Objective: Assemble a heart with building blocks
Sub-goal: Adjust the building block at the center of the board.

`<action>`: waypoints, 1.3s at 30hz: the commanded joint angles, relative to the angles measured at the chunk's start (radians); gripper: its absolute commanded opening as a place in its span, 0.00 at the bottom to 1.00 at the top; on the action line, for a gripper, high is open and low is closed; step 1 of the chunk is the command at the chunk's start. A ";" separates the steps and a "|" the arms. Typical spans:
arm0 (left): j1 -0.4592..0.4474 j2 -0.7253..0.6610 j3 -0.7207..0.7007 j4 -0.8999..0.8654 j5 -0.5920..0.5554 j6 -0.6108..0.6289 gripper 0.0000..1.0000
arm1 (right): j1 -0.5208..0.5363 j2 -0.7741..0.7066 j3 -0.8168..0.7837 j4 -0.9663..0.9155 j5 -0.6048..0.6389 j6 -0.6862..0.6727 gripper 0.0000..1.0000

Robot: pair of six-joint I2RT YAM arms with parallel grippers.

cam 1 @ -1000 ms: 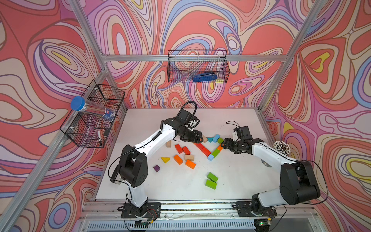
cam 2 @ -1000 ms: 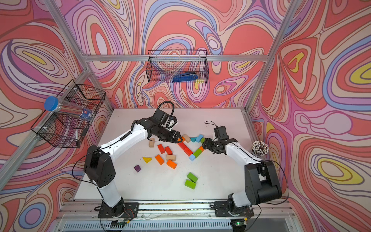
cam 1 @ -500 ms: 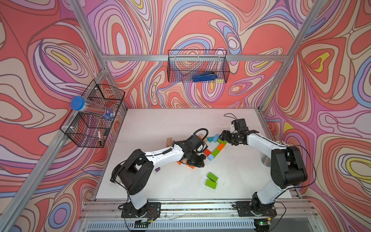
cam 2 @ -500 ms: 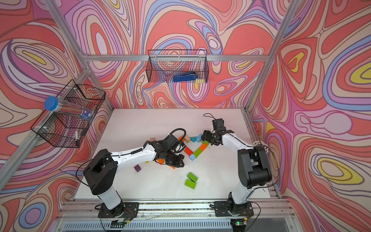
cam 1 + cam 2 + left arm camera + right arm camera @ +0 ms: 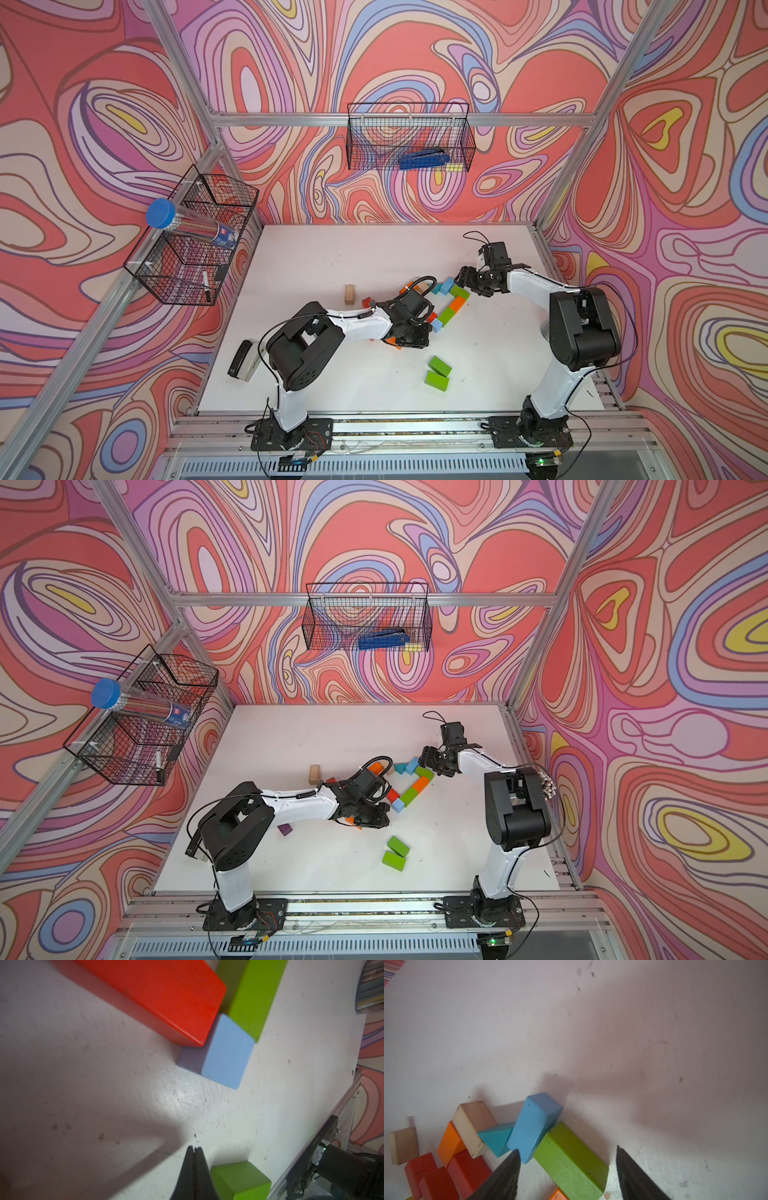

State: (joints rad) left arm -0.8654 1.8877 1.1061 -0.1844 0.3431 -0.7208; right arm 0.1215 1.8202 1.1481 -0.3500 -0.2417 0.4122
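Seemingly squaring the outline: left gripper (image 5: 194,1159) pressed together, empty, near six-o'clock blue cube (image 5: 226,1053); right gripper (image 5: 567,1149) spread astride two-o'clock green brick (image 5: 571,1165).

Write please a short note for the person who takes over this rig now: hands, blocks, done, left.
Left hand: shut, empty, low near the light blue cube.
Right hand: open, around a green brick of the outline, not gripping.
Done: lower tip; red brick and another green brick meet at the cube.
Left: squaring up the outline. Two loose green bricks, wood block, purple cube lie apart.
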 commanded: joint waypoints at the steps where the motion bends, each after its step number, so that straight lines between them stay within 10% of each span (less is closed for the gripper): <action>1: -0.004 0.031 0.002 0.057 -0.048 -0.041 0.00 | -0.008 0.018 0.018 0.030 -0.029 -0.012 0.73; 39: -0.014 0.094 -0.055 0.280 -0.118 -0.184 0.00 | -0.024 0.063 0.027 0.057 -0.088 -0.022 0.69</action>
State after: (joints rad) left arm -0.8734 1.9495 1.0649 0.1001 0.2573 -0.8837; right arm 0.1051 1.8675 1.1484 -0.3054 -0.3233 0.4034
